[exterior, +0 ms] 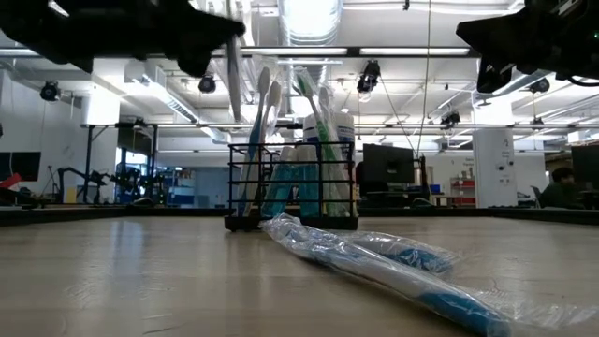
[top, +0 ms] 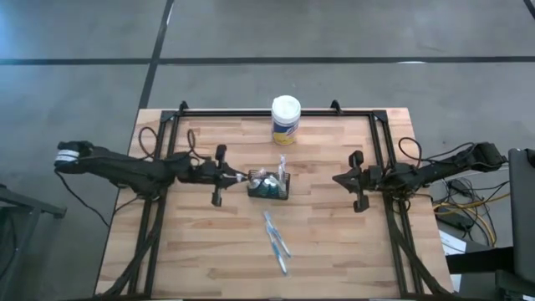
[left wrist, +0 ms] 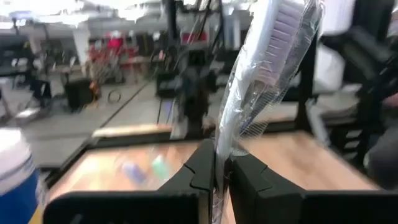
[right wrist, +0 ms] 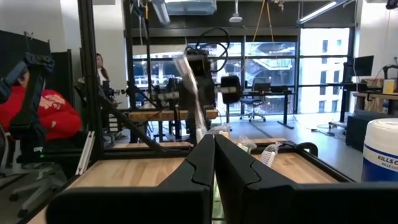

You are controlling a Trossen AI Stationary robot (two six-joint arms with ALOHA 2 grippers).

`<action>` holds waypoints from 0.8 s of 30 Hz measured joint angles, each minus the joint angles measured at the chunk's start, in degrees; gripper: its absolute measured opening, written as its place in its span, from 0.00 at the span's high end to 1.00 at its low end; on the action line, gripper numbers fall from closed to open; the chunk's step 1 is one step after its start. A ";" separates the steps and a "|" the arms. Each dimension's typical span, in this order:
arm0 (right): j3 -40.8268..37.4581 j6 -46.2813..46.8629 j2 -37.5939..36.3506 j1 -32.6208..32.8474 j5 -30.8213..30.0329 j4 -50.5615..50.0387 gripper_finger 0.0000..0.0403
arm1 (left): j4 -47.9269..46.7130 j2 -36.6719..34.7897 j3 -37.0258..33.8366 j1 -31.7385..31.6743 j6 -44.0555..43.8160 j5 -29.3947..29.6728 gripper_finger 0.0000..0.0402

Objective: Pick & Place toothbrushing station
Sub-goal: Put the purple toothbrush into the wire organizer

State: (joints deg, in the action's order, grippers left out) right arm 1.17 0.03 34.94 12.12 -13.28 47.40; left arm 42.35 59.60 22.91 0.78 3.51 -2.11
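The left end effector (top: 240,176) is pinched tight on a plastic-wrapped toothbrush (left wrist: 261,74), just beside the black wire caddy (top: 268,186), which stands near the middle of the surface (top: 334,251) with brushes and tubes in it. Two more wrapped toothbrushes (top: 277,241) lie towards the near edge. The right end effector (top: 338,179) waits shut and empty near the right edge.

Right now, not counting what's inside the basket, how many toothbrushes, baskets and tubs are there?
wrapped toothbrushes lying loose: 2
wrapped toothbrush held in the left gripper: 1
basket: 1
tub: 1
Total: 5
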 joint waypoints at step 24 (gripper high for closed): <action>0.00 0.23 0.02 0.00 0.04 -0.37 0.98 | 7.70 14.91 0.38 -9.05 -0.59 -5.58 0.94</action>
State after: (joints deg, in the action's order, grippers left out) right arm 1.17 0.27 34.96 12.12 -13.23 47.03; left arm 50.06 74.51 23.29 -8.27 2.92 -7.69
